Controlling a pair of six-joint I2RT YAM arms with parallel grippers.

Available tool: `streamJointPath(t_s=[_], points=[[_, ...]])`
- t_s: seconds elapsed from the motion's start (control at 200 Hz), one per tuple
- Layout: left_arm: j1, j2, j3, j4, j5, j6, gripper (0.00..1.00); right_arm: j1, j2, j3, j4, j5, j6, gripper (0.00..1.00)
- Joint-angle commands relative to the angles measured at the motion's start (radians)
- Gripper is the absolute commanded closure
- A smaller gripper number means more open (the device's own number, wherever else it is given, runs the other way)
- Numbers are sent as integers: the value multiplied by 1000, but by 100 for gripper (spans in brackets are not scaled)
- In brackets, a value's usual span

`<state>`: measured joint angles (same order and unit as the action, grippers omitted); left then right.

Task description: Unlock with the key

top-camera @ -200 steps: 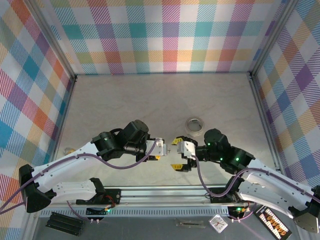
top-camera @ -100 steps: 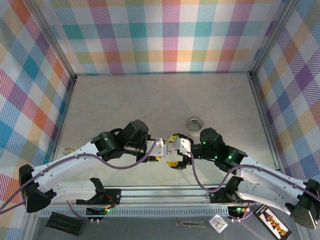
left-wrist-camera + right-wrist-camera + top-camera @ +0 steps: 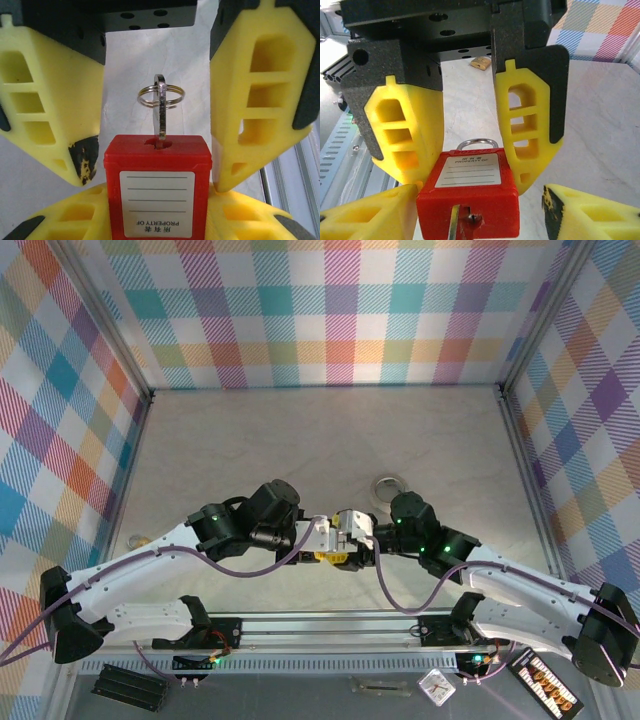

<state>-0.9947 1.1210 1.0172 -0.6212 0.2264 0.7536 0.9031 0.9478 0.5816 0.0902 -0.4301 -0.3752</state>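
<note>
Our left gripper (image 3: 157, 217) clamps the red padlock (image 3: 157, 172). The key (image 3: 160, 112) juts straight toward our right gripper (image 3: 470, 180), whose half-open jaws straddle it, untouched.

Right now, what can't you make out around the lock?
- Left wrist: the key is sunk in the padlock; turned or not, unclear.
- Right wrist: shackle mostly behind the padlock body; latched or free, unclear.
- Right wrist: small tan object behind, blurred.
</note>
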Motion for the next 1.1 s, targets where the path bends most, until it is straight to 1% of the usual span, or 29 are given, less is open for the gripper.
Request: streamJointPath(t_s=[0.0, 0.12, 0.165, 0.32, 0.545, 0.565, 0.585, 0.65, 0.67, 0.69, 0.73, 0.815, 0.855, 0.955, 1.04, 1.095], points=[[-7, 3, 2, 28, 25, -8, 100, -3, 0, 3, 31, -32, 7, 46], [-7, 3, 7, 28, 28, -10, 100, -3, 1, 1, 26, -40, 7, 54], [-7, 6, 9, 28, 28, -9, 100, -3, 1, 3, 22, -45, 6, 55], [-7, 14, 22, 19, 40, -10, 100, -3, 1, 7, 0, -65, 0, 68], [-7, 32, 32, 14, 49, -8, 100, -3, -4, 15, -39, -76, -6, 80], [-7, 33, 31, 16, 46, -8, 96, -3, -7, 15, -41, -75, -5, 80], [-7, 34, 31, 18, 42, -10, 90, -3, -8, 15, -43, -73, -3, 80], [-7, 33, 30, 27, 28, -21, 58, -4, -14, 15, -47, -67, -1, 82], [-7, 31, 28, 31, 23, -28, 51, -4, -17, 14, -48, -63, 1, 83], [-7, 29, 26, 36, 18, -33, 45, -4, -20, 12, -47, -58, 1, 83], [-5, 21, 18, 46, 11, -39, 38, -6, -27, 8, -49, -47, 3, 84], [-2, -6, -8, 72, -5, -58, 27, -16, -42, 3, -54, -35, 6, 86], [3, -22, -22, 88, -7, -72, 23, -22, -50, 3, -59, -31, 7, 87], [20, -68, -61, 126, -10, -117, 20, -38, -69, -4, -68, -17, 9, 87], [36, -117, -91, 162, -21, -191, 19, -54, -87, -4, -85, -9, 6, 88], [54, -156, -114, 190, -8, -239, 15, -64, -100, -2, -94, -4, 0, 88]])
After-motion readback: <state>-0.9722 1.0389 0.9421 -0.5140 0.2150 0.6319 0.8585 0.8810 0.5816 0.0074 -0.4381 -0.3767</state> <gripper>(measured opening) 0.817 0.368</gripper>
